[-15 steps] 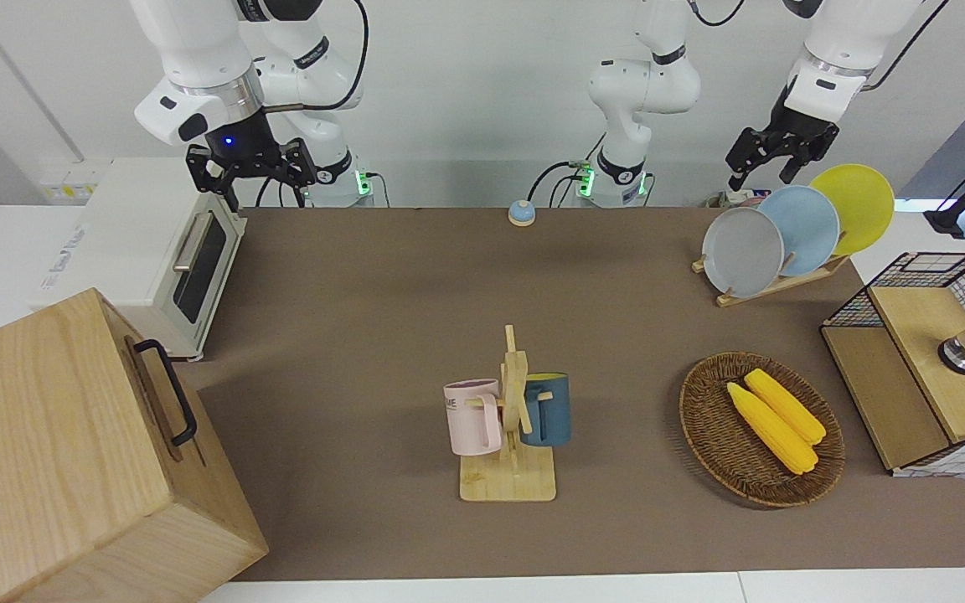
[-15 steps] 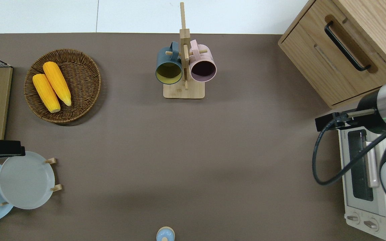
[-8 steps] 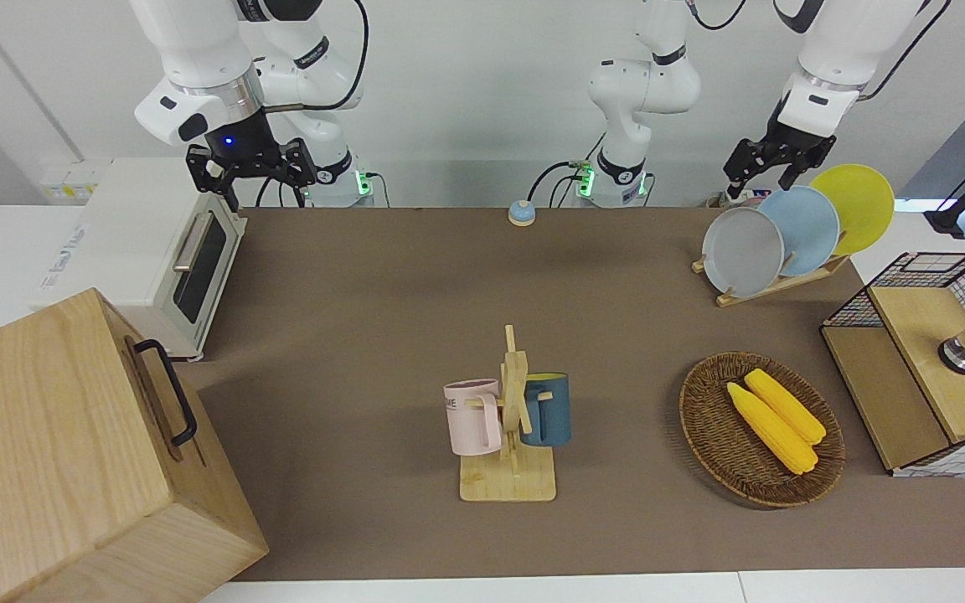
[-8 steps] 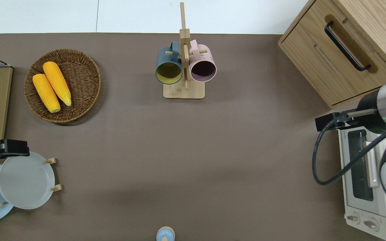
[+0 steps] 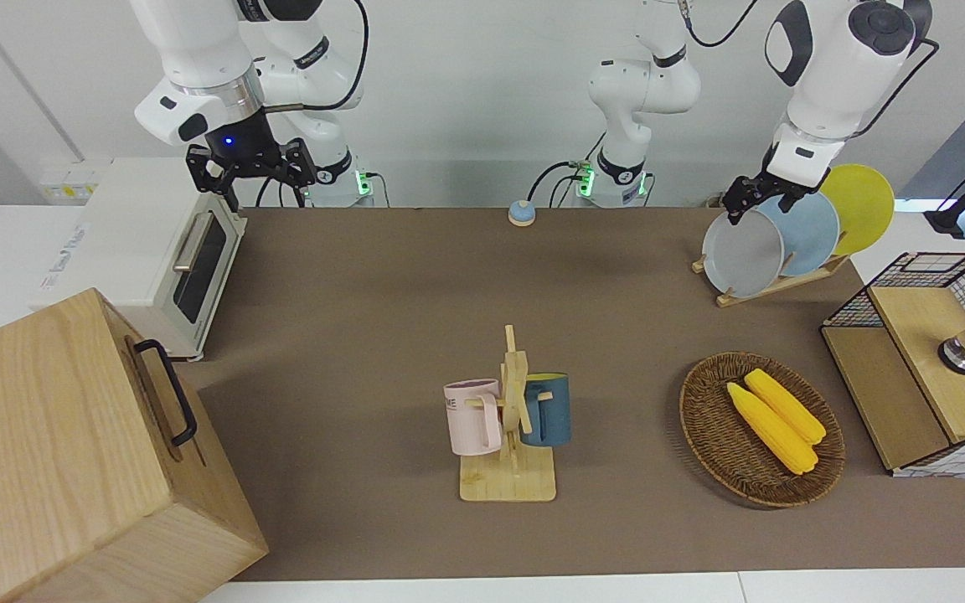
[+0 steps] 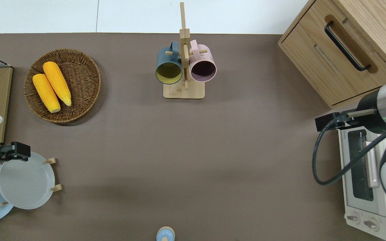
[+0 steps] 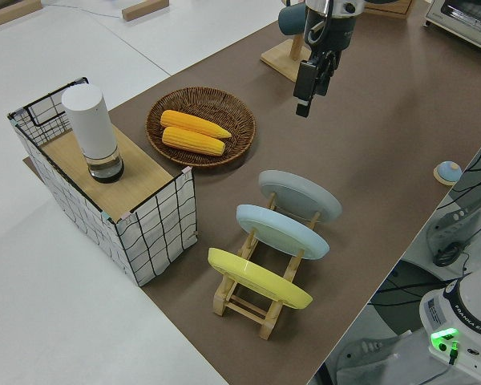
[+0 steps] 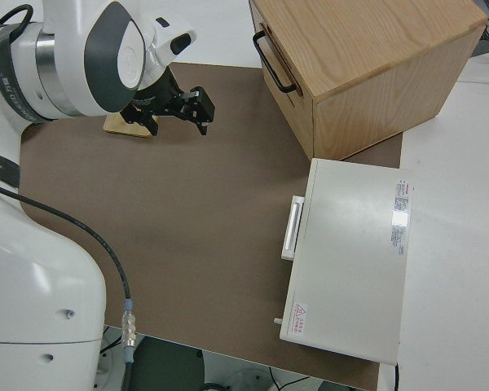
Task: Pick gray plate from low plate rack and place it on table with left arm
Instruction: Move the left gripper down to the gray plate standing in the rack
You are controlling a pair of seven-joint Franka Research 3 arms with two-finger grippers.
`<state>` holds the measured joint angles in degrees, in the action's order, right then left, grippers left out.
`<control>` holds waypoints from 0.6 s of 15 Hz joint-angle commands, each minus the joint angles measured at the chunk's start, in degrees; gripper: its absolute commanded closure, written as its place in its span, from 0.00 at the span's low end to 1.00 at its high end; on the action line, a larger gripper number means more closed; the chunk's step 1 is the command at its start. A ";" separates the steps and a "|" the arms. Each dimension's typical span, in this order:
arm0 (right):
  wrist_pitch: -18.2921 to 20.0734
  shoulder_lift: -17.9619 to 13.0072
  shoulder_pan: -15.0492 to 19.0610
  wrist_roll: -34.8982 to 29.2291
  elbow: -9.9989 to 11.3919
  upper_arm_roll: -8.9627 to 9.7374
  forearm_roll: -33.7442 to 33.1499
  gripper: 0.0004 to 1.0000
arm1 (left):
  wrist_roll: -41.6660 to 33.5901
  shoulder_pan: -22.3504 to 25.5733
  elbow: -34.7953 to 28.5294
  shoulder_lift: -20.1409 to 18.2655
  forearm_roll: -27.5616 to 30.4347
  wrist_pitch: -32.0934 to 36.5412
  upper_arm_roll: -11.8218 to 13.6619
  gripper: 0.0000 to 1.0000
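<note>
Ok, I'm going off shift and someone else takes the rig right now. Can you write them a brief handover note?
Left gripper: open, holding nothing, over the top rim of the gray plate.
Right arm: parked, gripper open and holding nothing.
The gray plate stands upright in the low plate rack, in the slot toward the right arm's end, with the light-blue plate and yellow plate in the slots next to it.
Done: the approach to the plate only.
Left: grip the rim, lift the plate out of the rack, and set it on the table.
</note>
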<state>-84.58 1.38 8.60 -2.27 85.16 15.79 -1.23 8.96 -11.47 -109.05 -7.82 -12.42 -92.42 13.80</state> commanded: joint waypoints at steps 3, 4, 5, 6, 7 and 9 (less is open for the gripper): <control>0.82 -0.07 1.06 -0.72 -0.52 1.00 -0.09 0.02 | -0.26 -0.04 -4.14 -0.26 -8.32 0.13 1.75 0.02; 0.82 -0.15 1.06 -0.72 -0.52 1.00 -0.09 0.02 | -0.09 -0.04 -4.84 -0.26 -8.41 0.22 1.75 0.02; 0.82 -0.15 1.15 -0.72 -0.52 1.00 -0.09 0.02 | 0.00 -0.04 -5.81 -0.26 -8.41 0.22 2.10 0.02; 0.82 -0.07 1.07 -0.72 -0.52 1.00 -0.09 0.02 | -0.08 -0.04 -6.95 -0.26 -8.41 0.05 2.71 0.02; 0.73 -0.07 1.06 -0.72 -0.52 1.00 -0.09 0.02 | -0.08 0.05 -7.57 -0.26 -8.41 0.04 3.16 0.02; 0.82 -0.07 1.15 -0.72 -0.52 1.00 -0.09 0.02 | -0.17 0.05 -8.97 -0.26 -8.32 -0.48 4.56 0.02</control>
<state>-84.58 1.38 8.60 -2.27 85.16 15.79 -1.23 8.91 -11.44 -114.98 -7.27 -19.52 -92.20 16.63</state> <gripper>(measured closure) 0.013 0.013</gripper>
